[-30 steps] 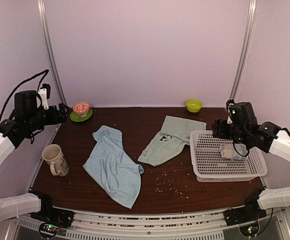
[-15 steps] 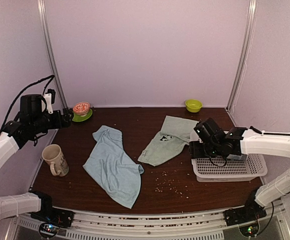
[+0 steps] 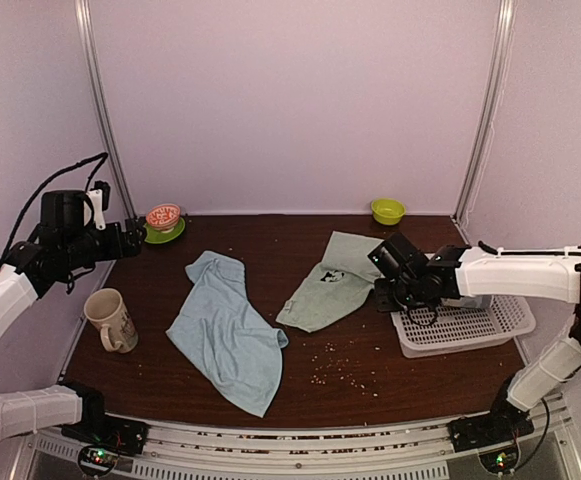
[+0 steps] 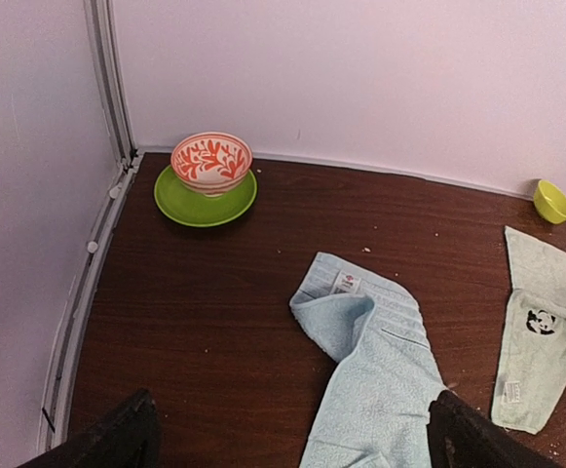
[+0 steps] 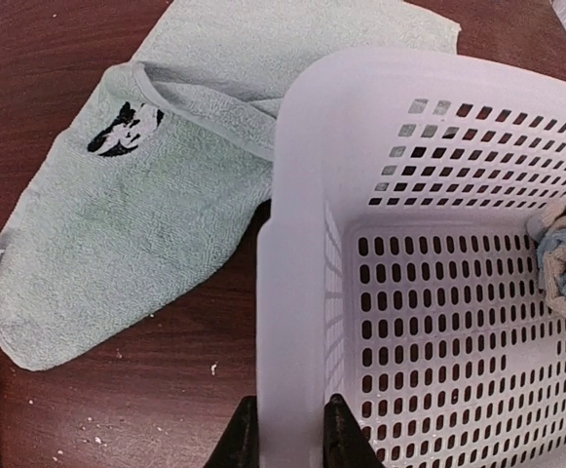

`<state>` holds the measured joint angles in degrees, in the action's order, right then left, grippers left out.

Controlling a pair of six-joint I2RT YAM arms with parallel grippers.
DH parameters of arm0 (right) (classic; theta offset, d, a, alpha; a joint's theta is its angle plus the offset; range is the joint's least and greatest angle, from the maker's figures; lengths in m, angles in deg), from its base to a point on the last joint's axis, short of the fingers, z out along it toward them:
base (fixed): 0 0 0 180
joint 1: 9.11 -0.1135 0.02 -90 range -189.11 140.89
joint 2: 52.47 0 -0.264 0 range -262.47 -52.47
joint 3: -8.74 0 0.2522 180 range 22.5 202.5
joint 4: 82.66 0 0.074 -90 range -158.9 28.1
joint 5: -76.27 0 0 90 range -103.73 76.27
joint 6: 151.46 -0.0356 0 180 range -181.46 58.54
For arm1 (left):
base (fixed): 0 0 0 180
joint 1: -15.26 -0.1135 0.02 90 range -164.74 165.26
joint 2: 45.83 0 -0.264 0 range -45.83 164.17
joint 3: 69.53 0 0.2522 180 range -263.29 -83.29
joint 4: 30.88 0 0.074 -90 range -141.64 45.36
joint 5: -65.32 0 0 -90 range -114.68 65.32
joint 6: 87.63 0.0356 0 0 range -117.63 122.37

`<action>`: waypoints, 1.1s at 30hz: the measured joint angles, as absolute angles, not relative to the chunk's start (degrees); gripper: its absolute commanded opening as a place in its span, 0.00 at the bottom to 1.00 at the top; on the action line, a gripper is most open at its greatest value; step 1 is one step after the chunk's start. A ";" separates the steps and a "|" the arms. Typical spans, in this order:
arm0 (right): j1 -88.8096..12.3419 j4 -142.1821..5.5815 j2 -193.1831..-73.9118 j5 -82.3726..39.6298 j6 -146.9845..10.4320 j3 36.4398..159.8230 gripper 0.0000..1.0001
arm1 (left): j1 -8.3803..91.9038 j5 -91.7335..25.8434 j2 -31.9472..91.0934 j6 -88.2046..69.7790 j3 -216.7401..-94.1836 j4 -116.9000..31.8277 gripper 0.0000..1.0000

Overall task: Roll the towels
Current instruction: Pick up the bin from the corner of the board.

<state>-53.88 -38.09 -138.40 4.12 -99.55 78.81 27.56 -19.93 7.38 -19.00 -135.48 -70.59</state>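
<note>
Top external: I look down from high and far on the sage-green towel's (image 3: pixel 325 295) near side.
Left wrist: oblique, from well to its left.
Right wrist: close above its right edge and the white basket (image 5: pixel 297 195).
Shared: that towel.

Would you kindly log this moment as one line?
left fingers: open, aloft | right fingers: gripping basket rim | blue towel: unrolled | green towel: unrolled

Two loose towels (image 3: pixel 228 335), one rolled cloth (image 5: pixel 565 258), two bowls (image 3: pixel 163 215), one plate (image 4: pixel 205 210), one mug (image 3: pixel 108 318), one basket (image 5: pixel 302 244).
</note>
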 measured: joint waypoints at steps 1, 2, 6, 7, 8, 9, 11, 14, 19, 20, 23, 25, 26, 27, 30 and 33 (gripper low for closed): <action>-53.86 -37.56 -138.53 4.68 -99.26 79.27 0.00 | 27.56 -19.93 7.42 -19.06 -135.48 -70.88 0.98; -53.82 -36.86 -138.73 5.43 -99.11 79.86 0.00 | 27.56 -19.93 7.42 -19.13 -135.48 -71.10 0.98; -52.81 -33.72 -140.36 7.63 -97.86 83.64 0.00 | 27.56 -19.82 7.42 -19.28 -135.48 -71.75 0.98; -52.09 -33.10 -140.82 7.98 -97.56 84.80 0.00 | 27.56 -19.82 7.42 -19.30 -135.48 -71.78 0.98; -51.21 -32.65 -141.24 8.25 -97.16 85.87 0.00 | 27.56 -19.82 7.42 -19.33 -135.48 -71.75 0.98; -50.14 -32.25 -141.59 8.47 -96.60 87.05 0.00 | 27.56 -19.82 7.42 -19.37 -135.48 -71.78 0.98; -47.96 -31.73 -142.59 9.16 -95.18 89.57 0.00 | 27.56 -19.82 7.42 -19.41 -135.48 -71.78 0.98; -45.12 -30.70 -145.87 10.28 -92.86 94.77 0.00 | 27.56 -19.84 7.55 -19.46 -135.50 -71.78 0.98; -41.18 -30.09 -153.68 11.77 -88.36 103.60 0.00 | 27.56 -20.02 8.62 -19.54 -135.59 -71.78 0.98; -40.55 -29.54 -155.66 12.18 -87.39 105.80 0.00 | 27.56 -20.04 8.89 -19.61 -135.59 -71.78 0.98; -39.08 -28.10 -161.13 13.60 -85.36 112.01 0.00 | 27.56 -20.04 9.61 -19.65 -135.61 -71.78 0.98; -38.17 -27.71 -164.80 14.54 -83.92 116.23 0.00 | 27.56 -20.02 10.18 -19.65 -135.78 -71.82 0.98; -37.73 -27.38 -166.51 14.96 -83.22 118.31 0.00 | 27.56 -20.02 10.48 -19.65 -135.94 -71.88 0.98; -37.38 -27.14 -168.01 15.31 -82.52 119.97 0.00 | 27.56 -20.02 10.79 -19.65 -136.15 -71.93 0.98; -36.57 -25.91 -172.25 16.64 -80.66 125.06 0.00 | 27.56 -20.02 11.53 -19.63 -136.61 -71.88 0.98; -36.00 -24.76 -176.43 17.38 -79.11 129.78 0.01 | 27.56 -20.02 12.58 -19.63 -137.05 -72.04 0.98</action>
